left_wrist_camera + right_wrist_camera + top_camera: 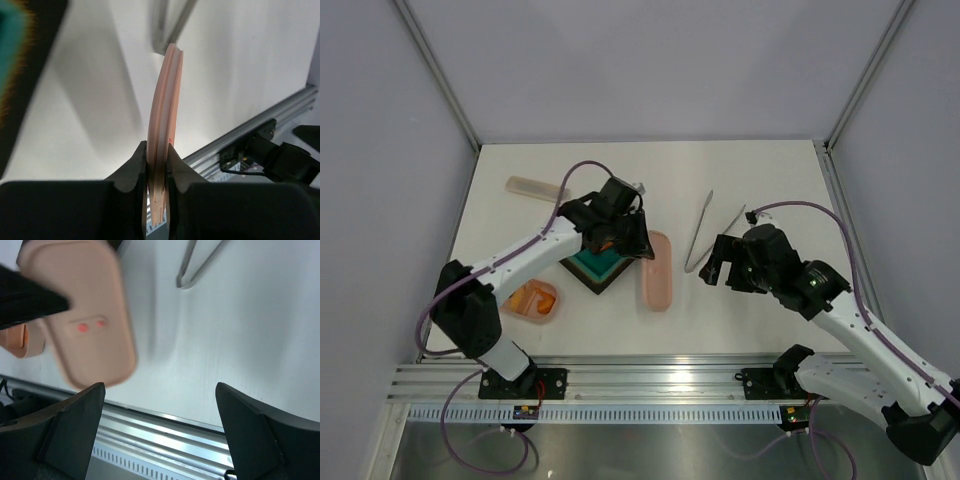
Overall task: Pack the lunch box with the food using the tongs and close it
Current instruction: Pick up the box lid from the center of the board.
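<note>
The salmon-pink lunch box (546, 303) sits open at the front left with orange food (528, 297) inside; a corner of the lunch box (17, 337) shows in the right wrist view. My left gripper (632, 243) (157, 150) is shut on the edge of the pink lid (660, 270) (165, 100) (90, 315), which the left wrist view shows edge-on. The silver tongs (708, 232) (167, 25) (200, 265) lie on the table to the right of the lid. Just to the right of their joined end, my right gripper (715, 262) (160, 395) stands open with nothing in it.
A dark square tray with a teal centre (592, 266) (15, 60) lies under the left wrist. A long pale translucent case (535, 187) lies at the back left. The aluminium rail (650, 375) (165, 435) runs along the near table edge.
</note>
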Controlling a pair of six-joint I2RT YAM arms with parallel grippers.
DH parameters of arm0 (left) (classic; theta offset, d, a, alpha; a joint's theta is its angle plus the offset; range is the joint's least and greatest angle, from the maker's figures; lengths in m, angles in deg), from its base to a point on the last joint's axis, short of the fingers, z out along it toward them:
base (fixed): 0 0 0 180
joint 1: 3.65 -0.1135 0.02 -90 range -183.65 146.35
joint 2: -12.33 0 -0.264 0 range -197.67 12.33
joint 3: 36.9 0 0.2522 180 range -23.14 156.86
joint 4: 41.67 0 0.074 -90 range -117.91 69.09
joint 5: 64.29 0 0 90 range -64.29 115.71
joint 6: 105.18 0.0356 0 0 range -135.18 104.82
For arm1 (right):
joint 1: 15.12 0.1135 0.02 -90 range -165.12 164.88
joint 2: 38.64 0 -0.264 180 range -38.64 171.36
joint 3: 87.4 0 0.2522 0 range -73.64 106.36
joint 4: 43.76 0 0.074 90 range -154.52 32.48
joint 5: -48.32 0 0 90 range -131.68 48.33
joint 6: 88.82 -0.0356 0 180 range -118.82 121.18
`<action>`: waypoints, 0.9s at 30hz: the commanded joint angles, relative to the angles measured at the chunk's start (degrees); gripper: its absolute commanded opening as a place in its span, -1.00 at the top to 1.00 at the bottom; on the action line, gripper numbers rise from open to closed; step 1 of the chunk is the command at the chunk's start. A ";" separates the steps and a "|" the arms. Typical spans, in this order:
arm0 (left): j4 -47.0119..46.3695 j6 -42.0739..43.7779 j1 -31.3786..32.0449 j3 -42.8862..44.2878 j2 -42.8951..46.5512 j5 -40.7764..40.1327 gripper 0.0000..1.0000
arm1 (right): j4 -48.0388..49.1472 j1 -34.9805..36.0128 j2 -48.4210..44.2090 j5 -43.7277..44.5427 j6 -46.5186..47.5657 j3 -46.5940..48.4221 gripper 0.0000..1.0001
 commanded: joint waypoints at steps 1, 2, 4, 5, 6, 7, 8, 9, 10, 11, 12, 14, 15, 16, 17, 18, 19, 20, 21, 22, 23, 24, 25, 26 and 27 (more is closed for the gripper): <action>12.98 4.60 -4.02 3.26 9.91 -11.69 1.00 | -6.36 0.19 -3.96 11.68 -0.19 2.27 -0.99; 17.09 4.78 -5.77 3.44 11.33 -13.27 1.00 | -6.81 0.19 -4.32 13.35 -0.28 2.18 -0.99; 21.59 4.60 -7.28 4.75 13.70 -19.77 1.00 | -7.52 0.19 -4.85 13.72 -0.11 1.48 -0.99; 25.79 4.34 -8.76 5.37 15.97 -21.71 1.00 | -7.43 0.19 -4.85 13.46 -0.11 1.30 -0.99; 28.01 3.47 -9.47 7.11 16.78 -25.82 1.00 | -7.34 0.19 -4.85 12.93 -0.02 0.60 -0.99; 32.47 2.94 -10.96 8.17 17.66 -27.86 1.00 | -6.47 0.10 -4.76 12.32 0.07 0.25 -0.99; 34.43 2.15 -11.67 9.05 18.80 -31.10 1.00 | -6.03 0.10 -4.76 11.27 0.07 -0.36 -0.99; 36.10 1.62 -12.11 10.89 19.33 -32.70 1.00 | -5.24 0.10 -4.50 10.82 0.07 -0.54 -0.99; 39.51 1.27 -12.90 11.87 19.77 -34.54 1.00 | -4.89 0.19 -4.41 9.95 0.16 -0.81 -0.99; 40.77 1.96 -13.26 12.75 20.04 -37.60 1.00 | -4.62 0.10 -4.15 9.76 0.16 -0.98 -0.99; 41.74 2.58 -13.61 13.89 20.04 -39.20 1.00 | -4.10 0.10 -3.97 9.59 0.16 -1.16 -0.99; 44.37 3.02 -15.28 14.86 19.87 -43.76 1.00 | -3.57 0.10 -3.80 9.15 0.42 -1.34 -0.99; 45.08 3.19 -15.89 15.39 19.34 -44.40 1.00 | -3.22 0.10 -3.62 9.06 0.60 -1.42 -0.99; 46.22 3.28 -16.68 16.17 18.99 -45.10 1.00 | -3.21 0.10 -3.45 9.06 0.77 -1.42 -0.99; 46.84 2.94 -16.95 16.53 18.64 -46.93 1.00 | -3.30 0.19 -3.36 8.97 0.95 -1.42 -0.99; 48.41 2.41 -17.21 16.88 17.94 -47.91 1.00 | -3.56 0.10 -3.18 9.06 1.04 -1.34 -0.99; 49.21 1.80 -17.56 17.49 17.58 -49.05 1.00 | -3.74 0.19 -3.09 9.06 1.04 -1.34 -0.99; 50.09 -0.04 -17.83 17.67 17.23 -51.15 1.00 | -3.74 0.19 -3.18 9.15 0.95 -1.60 -0.99; 51.05 -1.27 -18.09 18.02 16.53 -52.04 1.00 | -3.65 0.19 -3.35 9.06 0.86 -1.60 -0.99; 53.06 -2.42 -18.62 18.29 16.09 -52.66 1.00 | -3.65 0.10 -3.36 9.23 0.60 -1.77 -0.99; 53.95 -4.43 -19.14 18.73 15.74 -53.53 1.00 | -3.65 0.10 -3.36 9.32 0.34 -1.86 -0.99; 53.96 -4.80 -19.58 18.56 15.47 -53.11 1.00 | -3.30 0.10 -3.27 9.23 -0.01 -1.95 -0.99; 54.05 -5.93 -20.46 18.38 15.73 -52.76 1.00 | -2.87 0.10 -3.27 8.80 -0.10 -2.04 -0.99; 54.05 -7.77 -20.82 18.03 15.91 -52.23 1.00 | -2.51 0.10 -3.09 8.53 -0.19 -2.30 -0.99; 53.88 -8.14 -20.82 18.03 16.08 -52.05 1.00 | -1.99 0.19 -2.66 7.83 -0.72 -2.30 -0.99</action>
